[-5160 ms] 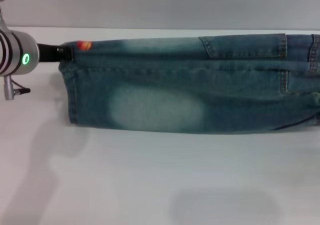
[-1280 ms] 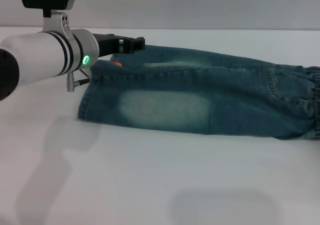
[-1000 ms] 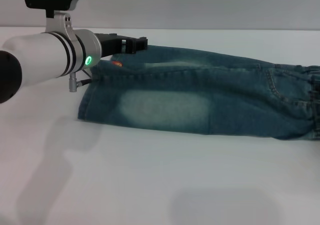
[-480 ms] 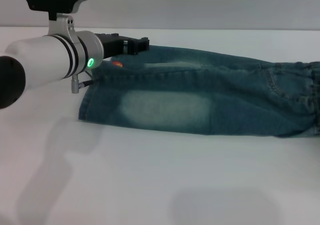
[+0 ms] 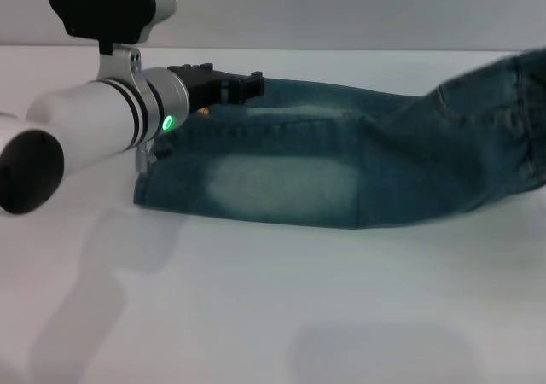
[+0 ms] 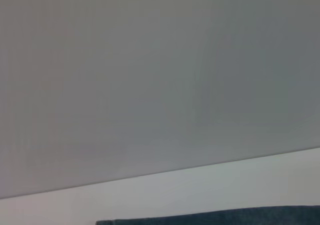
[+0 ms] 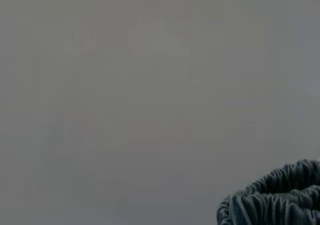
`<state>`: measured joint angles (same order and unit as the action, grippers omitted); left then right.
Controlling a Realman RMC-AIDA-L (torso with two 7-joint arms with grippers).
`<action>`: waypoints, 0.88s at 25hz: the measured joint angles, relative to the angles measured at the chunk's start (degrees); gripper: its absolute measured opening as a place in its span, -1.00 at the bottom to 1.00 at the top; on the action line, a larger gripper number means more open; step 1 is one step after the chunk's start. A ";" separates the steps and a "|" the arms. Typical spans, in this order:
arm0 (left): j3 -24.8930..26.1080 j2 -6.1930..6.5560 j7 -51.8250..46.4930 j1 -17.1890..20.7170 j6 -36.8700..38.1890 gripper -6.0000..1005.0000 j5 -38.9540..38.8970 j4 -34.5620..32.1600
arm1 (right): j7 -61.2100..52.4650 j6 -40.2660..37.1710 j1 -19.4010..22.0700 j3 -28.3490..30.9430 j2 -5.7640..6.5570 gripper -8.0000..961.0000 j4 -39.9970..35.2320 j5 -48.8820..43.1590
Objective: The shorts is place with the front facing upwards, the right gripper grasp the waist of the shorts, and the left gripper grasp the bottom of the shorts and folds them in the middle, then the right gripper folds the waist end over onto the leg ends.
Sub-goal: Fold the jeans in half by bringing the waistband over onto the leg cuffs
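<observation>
The blue-green washed denim shorts (image 5: 341, 166) lie folded lengthwise into a long band across the middle of the white counter (image 5: 273, 316) in the head view, with a faded pale patch on the near layer. Their right end rises off the counter toward the upper right of the frame, blurred. In the right wrist view the gathered, ruffled elastic waist (image 7: 272, 200) shows at the lower right, hanging in front of a grey wall.

The black two-fingered left hand (image 5: 243, 85) on its white and silver arm sits at the upper left, over the far edge of the leg ends (image 5: 153, 179); whether it is clenched cannot be told. The right hand is out of sight.
</observation>
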<state>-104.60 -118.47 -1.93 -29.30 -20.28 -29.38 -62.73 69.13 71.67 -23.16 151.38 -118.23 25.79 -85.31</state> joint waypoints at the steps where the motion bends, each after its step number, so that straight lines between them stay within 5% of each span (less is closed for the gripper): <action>1: -0.56 0.00 -0.06 0.12 1.05 0.57 -0.03 0.49 | -0.31 0.88 -0.40 -0.08 -0.02 -0.75 0.15 0.68; 11: -4.23 -0.04 -0.25 0.37 7.28 0.57 -2.14 4.15 | -3.81 5.02 -7.12 -1.10 -0.07 -0.75 1.95 2.47; 22: -5.42 0.00 -0.26 1.30 10.63 0.57 -4.32 6.59 | -7.01 0.56 -14.42 -6.82 -0.04 -0.75 2.01 2.49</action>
<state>-110.02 -118.47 -2.20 -28.00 -9.65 -33.70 -56.13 62.12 72.24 -37.58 144.56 -118.26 27.80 -82.83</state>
